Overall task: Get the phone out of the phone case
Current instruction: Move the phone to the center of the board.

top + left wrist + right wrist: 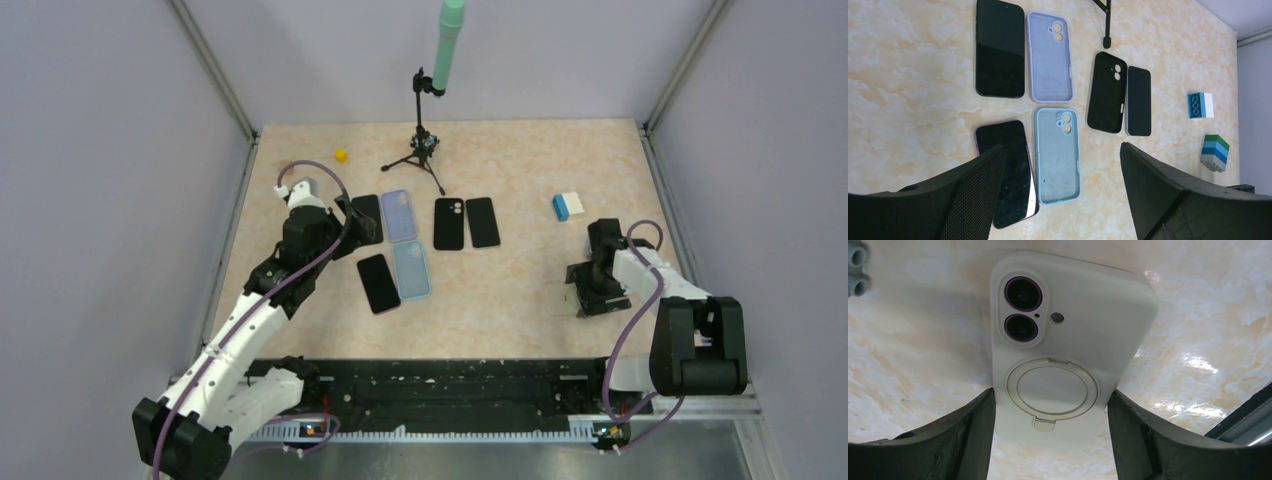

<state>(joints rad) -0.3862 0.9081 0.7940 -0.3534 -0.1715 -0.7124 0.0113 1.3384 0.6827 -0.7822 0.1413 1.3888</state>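
Observation:
In the right wrist view a phone in a pale cream case (1068, 340) shows its back, with two camera lenses and a round ring stand. My right gripper (1050, 440) is shut on it, one finger against each long side. From above the cased phone (563, 299) sticks out to the left of that gripper (585, 297), low over the table at the right. My left gripper (1062, 150) is open and holds nothing. It hangs near a light blue empty case (1058, 155) and a dark phone (1008, 172).
Further phones and empty cases lie in rows mid-table: a black phone (1000, 47), a lilac case (1050, 55), a black case (1106, 92), a dark phone (1139, 100). Toy blocks (1201, 105) (1214, 152) sit to the right. A tripod (425, 150) and a yellow cube (341, 155) stand at the back.

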